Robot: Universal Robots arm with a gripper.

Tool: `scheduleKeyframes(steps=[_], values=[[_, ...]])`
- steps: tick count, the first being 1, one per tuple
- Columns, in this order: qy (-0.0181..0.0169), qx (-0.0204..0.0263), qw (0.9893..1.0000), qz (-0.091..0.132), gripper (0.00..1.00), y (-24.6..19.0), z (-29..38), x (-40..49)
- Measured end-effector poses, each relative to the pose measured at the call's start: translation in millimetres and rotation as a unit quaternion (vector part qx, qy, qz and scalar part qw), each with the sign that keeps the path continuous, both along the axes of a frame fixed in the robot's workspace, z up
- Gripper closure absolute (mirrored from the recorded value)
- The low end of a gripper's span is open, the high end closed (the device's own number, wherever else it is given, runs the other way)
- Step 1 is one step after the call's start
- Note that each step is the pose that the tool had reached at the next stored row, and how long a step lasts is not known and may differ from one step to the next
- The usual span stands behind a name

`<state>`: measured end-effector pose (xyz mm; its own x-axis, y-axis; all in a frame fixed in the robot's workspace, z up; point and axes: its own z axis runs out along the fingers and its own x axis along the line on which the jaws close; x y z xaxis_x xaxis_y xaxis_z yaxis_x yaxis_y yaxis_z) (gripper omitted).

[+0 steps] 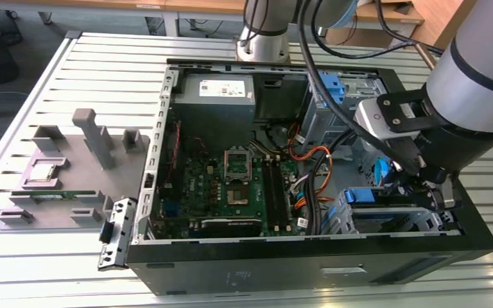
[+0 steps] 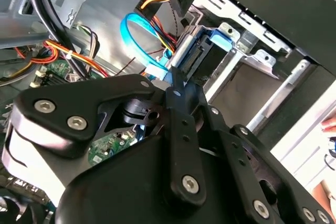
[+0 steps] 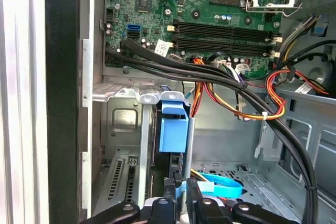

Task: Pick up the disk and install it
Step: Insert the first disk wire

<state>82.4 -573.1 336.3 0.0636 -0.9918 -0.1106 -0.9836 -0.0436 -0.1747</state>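
- Reaching into the open computer case, the tool sits low at the drive cage on the exterior view's right.
- In the first wrist view, the tool has its fingers drawn close together on the disk, which stands on edge in the cage slot with its blue carrier tab up.
- In the second wrist view, the disk shows its black connector end and blue rail beside a looped blue data cable.
- The motherboard lies flat in the case, memory slots empty.
- A white label marks the power supply; its print cannot be read.
- The slatted desk carries a grey fixture tray.
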Motion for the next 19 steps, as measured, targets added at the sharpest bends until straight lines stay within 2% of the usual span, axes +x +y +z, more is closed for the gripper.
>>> scheduleKeyframes(steps=[4, 5, 8, 15, 19], values=[[0.0, 0.0, 1.0, 0.0, 0.76, 0.0, 11.8, 0.0], [0.0, 0.0, 1.0, 0.0, 0.76, 0.0, 16.7, 0.0], [0.0, 0.0, 1.0, 0.0, 0.76, 0.0, 23.5, 0.0], [0.0, 0.0, 1.0, 0.0, 0.76, 0.0, 32.5, 0.0], [0.0, 0.0001, 1.0, 0.0, 0.76, 0.0, 32.6, 0.0]])
